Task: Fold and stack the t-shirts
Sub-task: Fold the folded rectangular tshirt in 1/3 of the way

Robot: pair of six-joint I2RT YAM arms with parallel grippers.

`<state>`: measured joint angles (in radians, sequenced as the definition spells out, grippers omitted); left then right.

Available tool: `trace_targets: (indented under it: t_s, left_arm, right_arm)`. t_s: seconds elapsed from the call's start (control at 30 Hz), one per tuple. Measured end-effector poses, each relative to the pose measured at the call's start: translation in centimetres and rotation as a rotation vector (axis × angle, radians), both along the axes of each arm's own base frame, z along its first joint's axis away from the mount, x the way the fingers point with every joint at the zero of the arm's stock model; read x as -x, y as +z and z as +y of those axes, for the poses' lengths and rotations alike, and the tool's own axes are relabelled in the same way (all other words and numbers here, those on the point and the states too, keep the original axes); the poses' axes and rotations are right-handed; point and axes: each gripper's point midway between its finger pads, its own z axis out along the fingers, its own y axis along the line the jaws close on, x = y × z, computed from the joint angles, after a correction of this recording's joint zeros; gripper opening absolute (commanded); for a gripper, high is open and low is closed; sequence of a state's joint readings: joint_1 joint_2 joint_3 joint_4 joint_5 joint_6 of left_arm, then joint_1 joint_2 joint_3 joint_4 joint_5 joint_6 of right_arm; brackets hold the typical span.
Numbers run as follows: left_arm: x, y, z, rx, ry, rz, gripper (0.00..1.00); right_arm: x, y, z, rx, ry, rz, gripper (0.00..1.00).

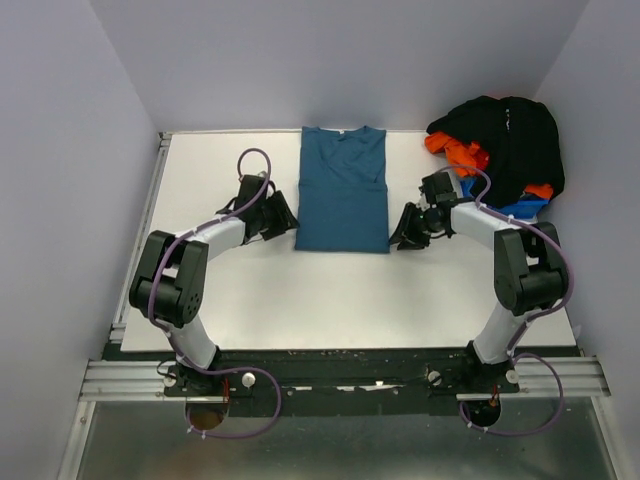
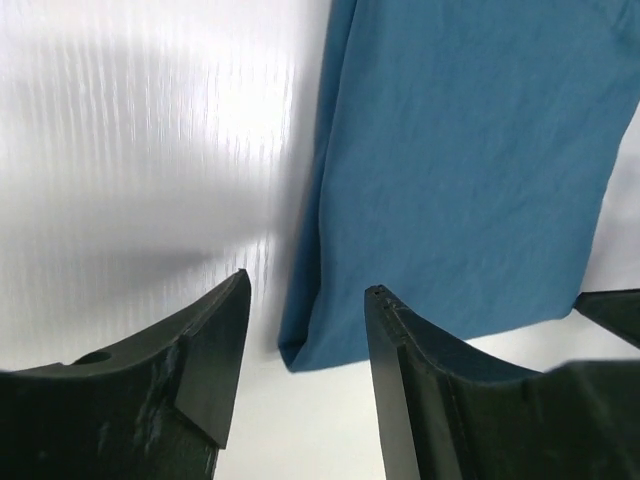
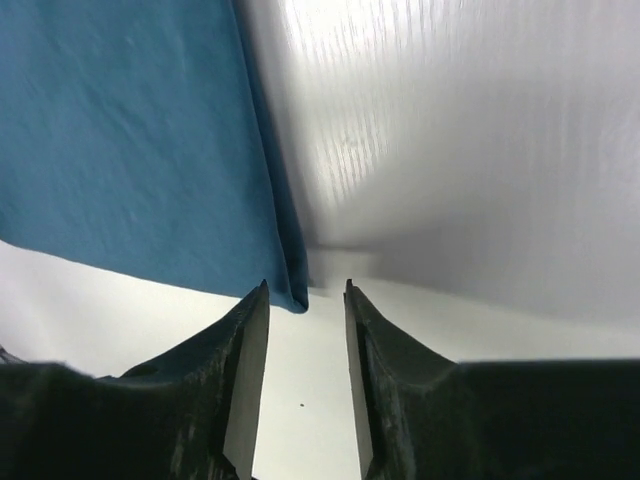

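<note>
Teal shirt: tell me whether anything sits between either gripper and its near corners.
Nothing visible does. The left gripper and right gripper sit at the teal shirt's near corners, fingers open, only bare table around them. The pile of other shirts lies aside, far right.

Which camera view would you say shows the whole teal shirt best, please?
The top external view: the teal shirt lies there whole, collar to hem, flat. The left wrist view shows only its near end, with both corners; the right wrist view only its near right corner.
</note>
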<state>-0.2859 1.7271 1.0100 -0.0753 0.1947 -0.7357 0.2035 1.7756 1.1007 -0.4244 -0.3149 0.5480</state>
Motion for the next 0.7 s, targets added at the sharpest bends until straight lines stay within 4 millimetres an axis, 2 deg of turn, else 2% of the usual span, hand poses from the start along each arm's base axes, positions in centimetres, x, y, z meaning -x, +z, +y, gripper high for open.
trace_targets:
  t_s: [0.13, 0.23, 0.3, 0.43, 0.7]
  left_arm:
    - [2.1, -1.8, -0.2, -0.003, -0.021, 0.034, 0.56]
    - [3.3, -2.9, -0.3, -0.002, -0.034, 0.068, 0.53]
    - [3.3, -2.8, -0.4, 0.001, -0.039, 0.064, 0.51]
    - [3.4, -2.9, -0.7, 0.006, -0.049, 0.059, 0.50]
    - [3.6, -3.0, -1.0, 0.015, -0.063, 0.053, 0.49]
  right_arm:
    - [1.8, -1.4, 0.5, -0.030, 0.024, 0.032, 0.41]
    - [2.2, -1.7, 0.7, -0.044, 0.036, 0.038, 0.37]
    - [2.0, -1.5, 0.9, -0.051, 0.042, 0.025, 0.36]
    - [1.7, -1.4, 1.2, -0.058, 0.051, 0.010, 0.26]
    - [1.9, -1.6, 1.8, -0.062, 0.070, 0.011, 0.22]
